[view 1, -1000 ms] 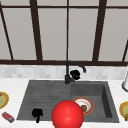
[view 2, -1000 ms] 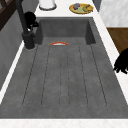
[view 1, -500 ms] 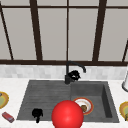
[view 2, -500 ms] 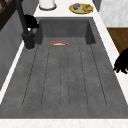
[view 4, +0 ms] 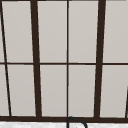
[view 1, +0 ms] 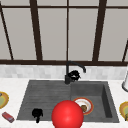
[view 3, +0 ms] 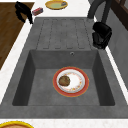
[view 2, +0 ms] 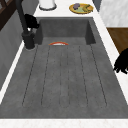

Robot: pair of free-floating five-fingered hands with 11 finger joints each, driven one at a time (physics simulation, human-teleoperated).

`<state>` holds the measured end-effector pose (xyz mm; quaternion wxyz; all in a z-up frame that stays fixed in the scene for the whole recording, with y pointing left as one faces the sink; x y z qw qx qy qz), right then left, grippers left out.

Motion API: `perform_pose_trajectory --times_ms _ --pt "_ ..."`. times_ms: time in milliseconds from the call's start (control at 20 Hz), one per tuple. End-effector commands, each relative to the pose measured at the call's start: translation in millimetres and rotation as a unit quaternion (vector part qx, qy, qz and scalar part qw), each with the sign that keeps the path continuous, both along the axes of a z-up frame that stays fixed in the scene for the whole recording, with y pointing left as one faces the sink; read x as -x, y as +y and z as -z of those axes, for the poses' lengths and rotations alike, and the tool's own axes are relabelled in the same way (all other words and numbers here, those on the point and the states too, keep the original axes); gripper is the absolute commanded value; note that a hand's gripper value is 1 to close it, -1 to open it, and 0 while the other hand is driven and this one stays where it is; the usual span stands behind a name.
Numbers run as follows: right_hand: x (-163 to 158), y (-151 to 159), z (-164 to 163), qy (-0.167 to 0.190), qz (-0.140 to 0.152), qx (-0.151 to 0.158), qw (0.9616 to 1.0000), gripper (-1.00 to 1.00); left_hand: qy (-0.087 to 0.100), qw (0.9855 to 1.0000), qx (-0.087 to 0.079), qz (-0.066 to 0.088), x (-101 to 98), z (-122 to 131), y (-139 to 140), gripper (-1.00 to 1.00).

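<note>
Right hand (view 1: pixel 74 75): fingers curling at the faucet (view 1: pixel 68 75) base, apparently gripping its handle. Left hand (view 1: pixel 37 113): hanging over the sink (view 1: pixel 30 100) front edge, fingers drooping loosely. Plate (view 3: pixel 71 81) is lying in the basin.

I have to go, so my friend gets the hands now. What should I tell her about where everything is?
Right hand: at the tap, by its base at the back of the sink, fingers curled there; whether it truly grips the tap is hard to tell.
Left hand: hanging over the sink's front edge, left end, holding nothing.
Plate: lying in the basin with a brown lump of food on it.
Red ball: at the front, in the middle.
Nothing has been lifted out; no water shows at the tap.
</note>
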<state>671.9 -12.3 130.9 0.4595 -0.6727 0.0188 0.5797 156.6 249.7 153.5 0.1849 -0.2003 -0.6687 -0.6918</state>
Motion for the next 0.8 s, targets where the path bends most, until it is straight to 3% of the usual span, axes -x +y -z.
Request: perform_pose_trajectory --times_ms 0,250,400,500,550,700,750 --pt "-7 23 -17 0.034 -0.013 -0.016 0.9992 1.00 0.000 1.0000 0.000 0.000 0.0 0 0 0.00" --pt "-6 32 -4 0.012 0.011 -0.004 0.9999 1.00 0.000 1.0000 0.000 0.000 0.0 0 0 0.00" --pt "1 1 2 -0.024 0.013 0.003 0.9996 1.00 0.000 1.0000 0.000 0.000 0.0 0 0 0.00" --pt "0 9 7 -0.014 0.011 0.008 0.9998 1.00 0.000 1.0000 0.000 0.000 0.0 0 0 0.00" --pt "-14 5 5 0.011 0.008 0.007 0.9999 1.00 0.000 1.0000 0.000 0.000 0.0 0 0 0.00" --pt "-12 10 12 0.001 0.014 0.006 0.9999 1.00 0.000 1.0000 0.000 0.000 0.0 0 0 0.00" --pt "-10 5 18 -0.010 0.017 -0.007 0.9998 1.00 0.000 1.0000 0.000 0.000 0.0 0 0 0.00"
